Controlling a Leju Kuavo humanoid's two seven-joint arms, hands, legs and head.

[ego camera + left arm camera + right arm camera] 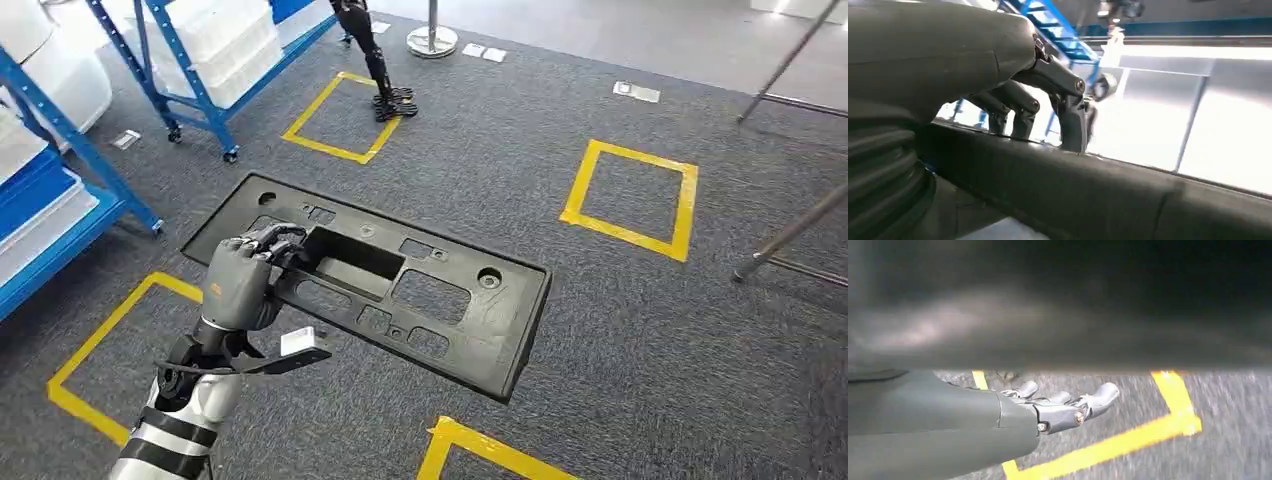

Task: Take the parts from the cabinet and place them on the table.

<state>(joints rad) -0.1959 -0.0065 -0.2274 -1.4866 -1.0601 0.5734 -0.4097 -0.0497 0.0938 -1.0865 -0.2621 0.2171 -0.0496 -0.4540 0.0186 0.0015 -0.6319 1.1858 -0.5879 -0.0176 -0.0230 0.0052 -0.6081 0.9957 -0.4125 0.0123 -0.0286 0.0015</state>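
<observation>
At centre frame, a long black plastic panel (pixel 400 290) is carried above the carpet, gripped at its left end by the left hand (pixel 245 280). The right hand (pixel 1058 410) hangs clear of it, fingers loosely spread, holding nothing. Stiff, light and unwieldy handling is judged likely; a cut-out rim offers purchase.

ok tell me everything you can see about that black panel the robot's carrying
The black panel is a long, flat rectangular part that looks like matte moulded plastic, with a raised rim, one large rectangular recess, several smaller cut-outs and a few round holes. It is held above the grey carpet, roughly level and skewed across the head view. The left hand grips it near one end, fingers hooked over an edge. The right hand is away from it, out of the head view.
</observation>
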